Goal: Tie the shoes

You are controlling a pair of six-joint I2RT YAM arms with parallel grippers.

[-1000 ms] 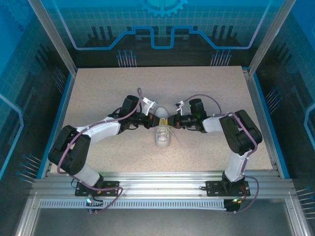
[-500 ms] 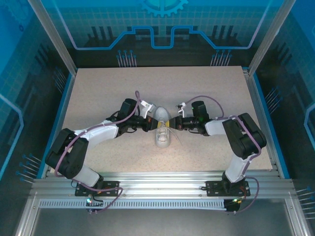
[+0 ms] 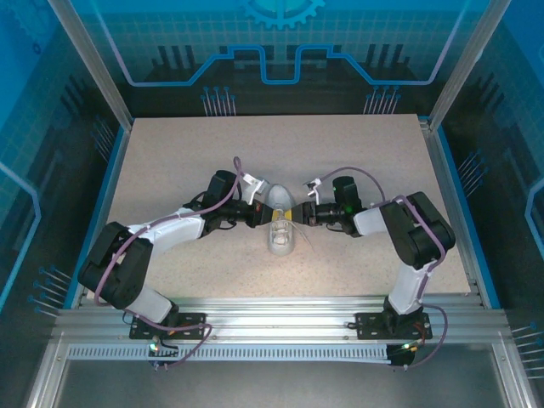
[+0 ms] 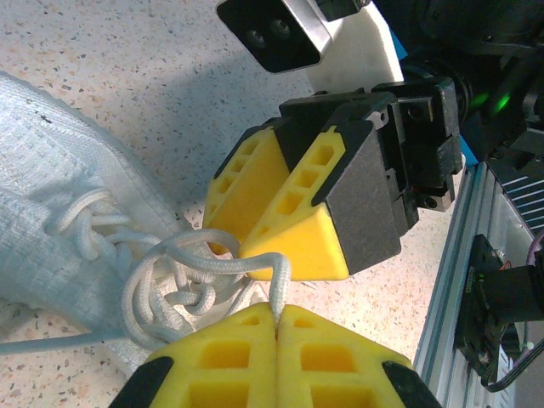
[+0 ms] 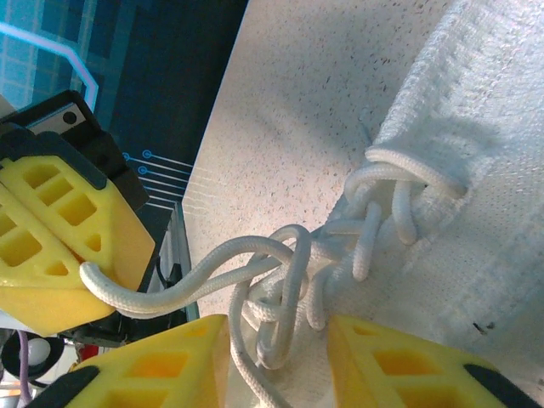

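Left wrist view: the left fingers (image 4: 246, 327) get chopped off by the 6 o'clock edge, and the laces (image 4: 277, 287) vanish into the seam between them, so how much is pinched is anyone's guess. The sneaker (image 4: 51, 170) runs out of frame at 9 o'clock.

Right wrist view: the right fingers (image 5: 382, 344) are cut at 6 o'clock and a lace tail drops out there too. The sneaker's upper runs off at 3 o'clock, and the left fingers are clipped at 9 o'clock.

From the top, both sets of fingers cover the sneaker's middle, and the laces are too thin to trace.
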